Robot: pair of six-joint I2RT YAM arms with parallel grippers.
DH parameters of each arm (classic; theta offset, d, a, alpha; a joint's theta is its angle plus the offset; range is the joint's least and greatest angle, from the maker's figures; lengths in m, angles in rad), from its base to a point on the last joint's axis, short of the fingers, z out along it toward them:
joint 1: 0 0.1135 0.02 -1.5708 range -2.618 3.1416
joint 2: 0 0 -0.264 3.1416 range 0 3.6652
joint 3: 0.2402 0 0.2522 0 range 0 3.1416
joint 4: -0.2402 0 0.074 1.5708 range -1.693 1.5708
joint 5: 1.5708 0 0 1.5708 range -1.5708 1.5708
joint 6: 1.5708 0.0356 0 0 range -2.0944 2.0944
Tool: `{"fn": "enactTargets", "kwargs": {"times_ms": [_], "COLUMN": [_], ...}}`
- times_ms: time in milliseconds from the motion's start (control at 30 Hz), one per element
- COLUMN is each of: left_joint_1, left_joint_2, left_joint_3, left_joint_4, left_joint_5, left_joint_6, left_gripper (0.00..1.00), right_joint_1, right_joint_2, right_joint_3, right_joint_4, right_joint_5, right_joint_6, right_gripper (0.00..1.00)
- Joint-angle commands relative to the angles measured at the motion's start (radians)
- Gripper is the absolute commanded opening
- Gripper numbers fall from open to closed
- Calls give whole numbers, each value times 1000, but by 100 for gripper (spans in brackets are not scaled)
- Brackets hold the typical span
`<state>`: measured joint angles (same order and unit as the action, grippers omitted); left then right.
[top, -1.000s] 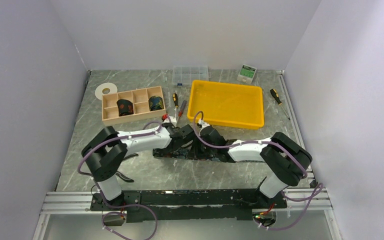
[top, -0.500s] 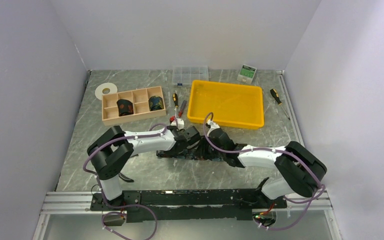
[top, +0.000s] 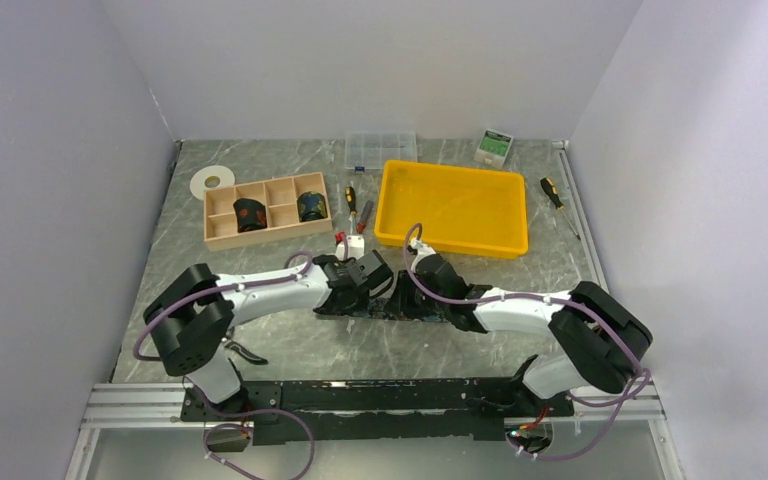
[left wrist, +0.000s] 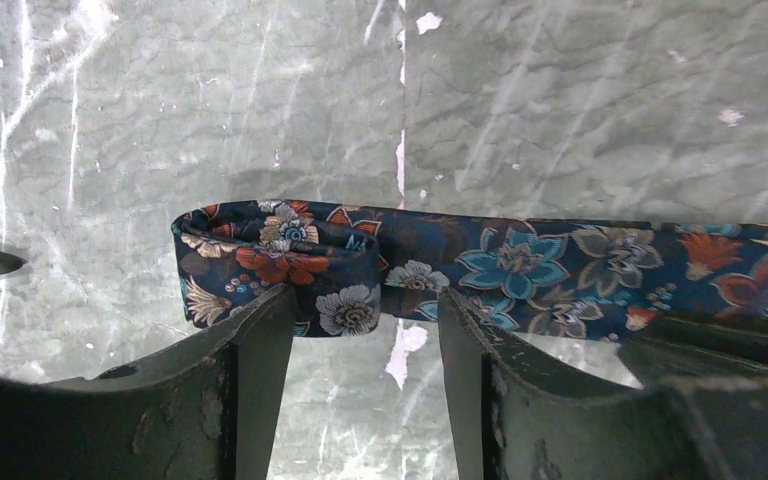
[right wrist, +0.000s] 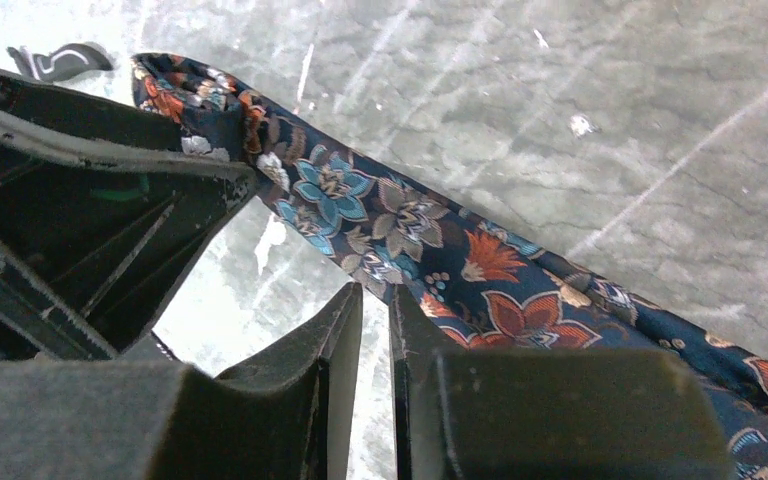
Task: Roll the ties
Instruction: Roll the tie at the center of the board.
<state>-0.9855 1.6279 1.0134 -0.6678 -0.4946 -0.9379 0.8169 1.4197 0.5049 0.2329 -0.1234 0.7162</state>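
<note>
One tie (left wrist: 520,265) lies flat across the table as a dark floral strip, its left end folded over into a short loop (left wrist: 275,262). My left gripper (left wrist: 360,302) stands open over that folded end, with nothing gripped between its fingers. My right gripper (right wrist: 375,293) is slightly open over the tie (right wrist: 410,225), with nothing pinched at the fingertips. From above, both grippers, left (top: 358,287) and right (top: 418,290), meet over the tie (top: 390,306). Two rolled ties (top: 250,213) (top: 310,206) sit in a wooden box (top: 260,233).
A yellow tray (top: 460,205) stands behind the grippers, with a clear organiser (top: 381,148) and a small green-white box (top: 495,146) further back. Screwdrivers (top: 351,197) (top: 552,193) and a white tape roll (top: 212,181) lie around. Black pliers handles (top: 247,351) lie under the left arm.
My left gripper has opened and let go of the tie's folded end. The left arm has shifted to the right. The right arm shifted slightly and is still moving.
</note>
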Motion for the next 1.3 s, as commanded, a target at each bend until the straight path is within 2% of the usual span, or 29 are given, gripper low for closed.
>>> {"fn": "enactTargets", "kwargs": {"times_ms": [0, 167, 367, 500, 567, 633, 733, 867, 1033, 1267], "left_joint_1": [-6, -4, 1, 7, 38, 133, 357, 538, 632, 651], "left_joint_2": [-75, -120, -190, -333, -436, -544, -671, -736, -671, -607], "left_joint_3": [-7, -28, -46, -91, -162, -255, -401, -516, -563, -584], "left_joint_4": [28, 28, -2, -51, -14, 82, 258, 397, 480, 559], "left_joint_5": [22, 13, -10, -80, -88, -3, 240, 446, 588, 657], "left_joint_6": [15, 15, -2, -49, -52, -12, 40, 52, 55, 69], "left_gripper": [60, 61, 61, 62, 63, 64, 64, 64, 63, 63], "right_joint_1": [-1, 1, 5, 22, 42, 67, 92, 102, 107, 107], "right_joint_2": [2, 15, 47, 81, 115, 156, 221, 286, 347, 373], "right_joint_3": [64, 96, 134, 185, 241, 300, 375, 438, 483, 469], "right_joint_4": [16, 25, 28, 16, -6, -35, -82, -110, -142, -159], "right_joint_5": [-33, -75, -103, -124, -126, -120, -97, -79, -70, -36], "right_joint_6": [-20, -11, 0, 0, -8, -16, -28, -26, -25, -15], "right_gripper": [23, 34, 40, 48, 50, 51, 49, 46, 43, 37]}}
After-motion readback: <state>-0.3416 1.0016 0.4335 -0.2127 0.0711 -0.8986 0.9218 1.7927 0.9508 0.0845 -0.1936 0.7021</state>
